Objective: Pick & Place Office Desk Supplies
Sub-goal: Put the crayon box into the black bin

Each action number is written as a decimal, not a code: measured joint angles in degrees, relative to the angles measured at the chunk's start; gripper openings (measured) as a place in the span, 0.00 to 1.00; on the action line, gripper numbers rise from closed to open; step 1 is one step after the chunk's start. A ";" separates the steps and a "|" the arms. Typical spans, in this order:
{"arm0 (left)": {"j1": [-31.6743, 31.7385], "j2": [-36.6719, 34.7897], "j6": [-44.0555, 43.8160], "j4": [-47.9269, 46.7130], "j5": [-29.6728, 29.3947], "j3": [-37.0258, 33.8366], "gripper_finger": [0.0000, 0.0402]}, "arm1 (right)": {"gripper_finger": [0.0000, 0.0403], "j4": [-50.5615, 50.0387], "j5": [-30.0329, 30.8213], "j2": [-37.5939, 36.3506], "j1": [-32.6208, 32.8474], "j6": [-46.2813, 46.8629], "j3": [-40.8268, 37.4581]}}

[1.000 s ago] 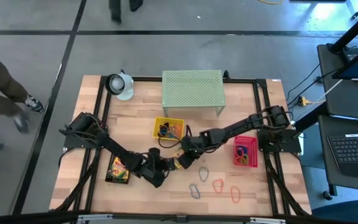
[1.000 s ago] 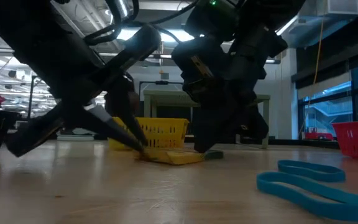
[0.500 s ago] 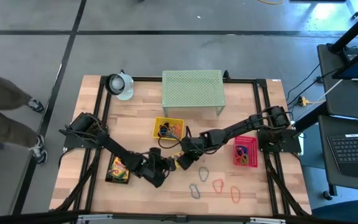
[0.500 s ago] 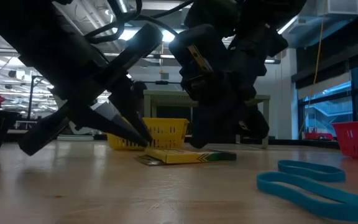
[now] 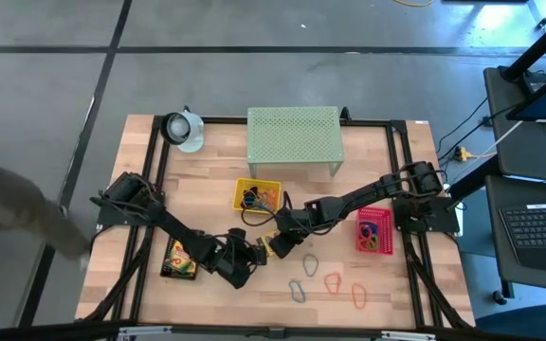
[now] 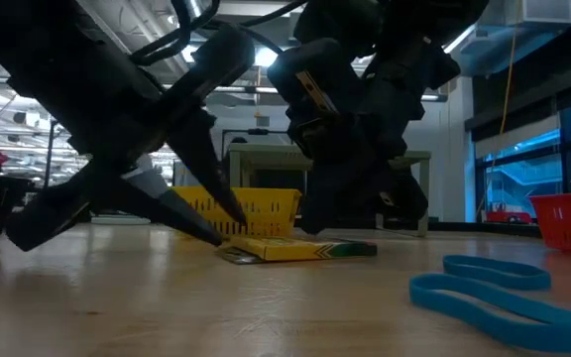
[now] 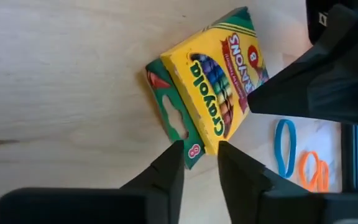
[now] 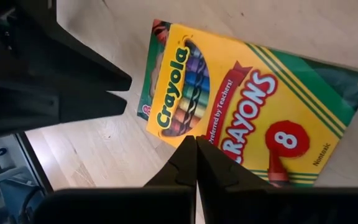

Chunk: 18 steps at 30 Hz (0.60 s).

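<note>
- Fingers of my left gripper (image 7: 199,163) stand slightly parted, tips at the near corner of the crayon box (image 7: 209,83); a narrow gap shows between them, and they clamp nothing.
- Crayon box (image 5: 275,245) lies flat on the wooden table (image 5: 216,199), front face up, just in front of the yellow mesh tray (image 5: 256,195).
- My right gripper (image 8: 196,144) has its fingers pressed together with no gap, tips over the box's face (image 8: 241,106); whether they touch the cardboard, I cannot tell.
- From the low view, the box (image 6: 300,249) rests on the wood between my two grippers, left fingertip (image 6: 204,226) at its end.
- A second crayon box (image 5: 181,258) lies well to the left of the first, beside my left arm.
- Loops lie on the table right of and in front of the first box: two blue ones and two orange-red ones.
- Pink mesh tray (image 5: 374,230) sits farther right of the box, with loops inside.
- Pale green mesh shelf (image 5: 293,137) stands behind the yellow tray, well beyond the box.
</note>
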 joint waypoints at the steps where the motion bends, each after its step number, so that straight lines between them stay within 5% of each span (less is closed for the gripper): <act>1: 0.00 0.00 0.01 -0.13 -0.10 0.00 0.26 | 0.00 0.01 0.03 0.00 0.10 0.00 0.00; 9: 0.16 -0.04 -2.18 -3.16 1.45 0.07 0.40 | 0.00 0.76 -0.04 -0.02 0.64 -0.61 0.04; 18: 3.89 0.09 0.59 -4.57 1.54 0.11 0.42 | 0.00 0.82 -0.46 -0.02 0.64 -1.56 0.04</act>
